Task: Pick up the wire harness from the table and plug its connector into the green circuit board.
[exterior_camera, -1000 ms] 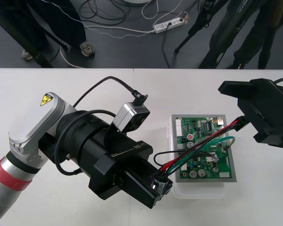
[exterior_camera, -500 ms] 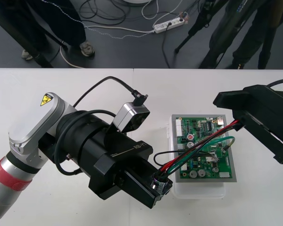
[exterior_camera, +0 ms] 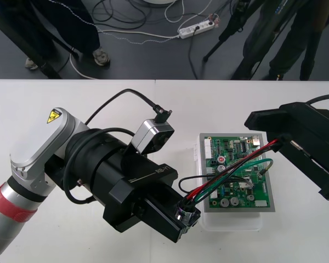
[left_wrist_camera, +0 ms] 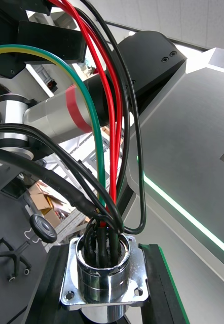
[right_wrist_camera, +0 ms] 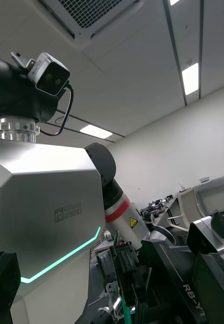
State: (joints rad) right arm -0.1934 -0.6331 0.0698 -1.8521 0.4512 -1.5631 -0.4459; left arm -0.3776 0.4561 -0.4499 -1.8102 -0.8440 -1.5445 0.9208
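The wire harness (exterior_camera: 236, 166) is hanging in the air above the table (exterior_camera: 71, 98), not lying on it. Its long axis is running diagonally, from lower centre of the frame up toward the right edge. Its round metal socket (exterior_camera: 187, 212) is sitting at the lower left end. The red, black and green wires (exterior_camera: 219, 178) are fanning out from it and crossing over the green circuit board (exterior_camera: 236, 198), which is resting on a white base (exterior_camera: 230, 222) right of centre.

The left arm is reaching in from the lower left corner, its silver link and red ring low at the left edge. Its black wrist is slanting down toward the board's lower left corner. The left gripper (exterior_camera: 185, 218) is pinching the socket at its tip. In the left wrist view the black fingers (left_wrist_camera: 155, 293) are pressing against both sides of the flanged socket (left_wrist_camera: 104, 283), and the wires (left_wrist_camera: 112, 126) are rising straight out of it.

The right gripper (exterior_camera: 289, 141) is coming in from the right edge, level with the board's upper right corner. The wires' far end is sitting between its open fingers, just beside the board's right edge. It is not gripping them yet.
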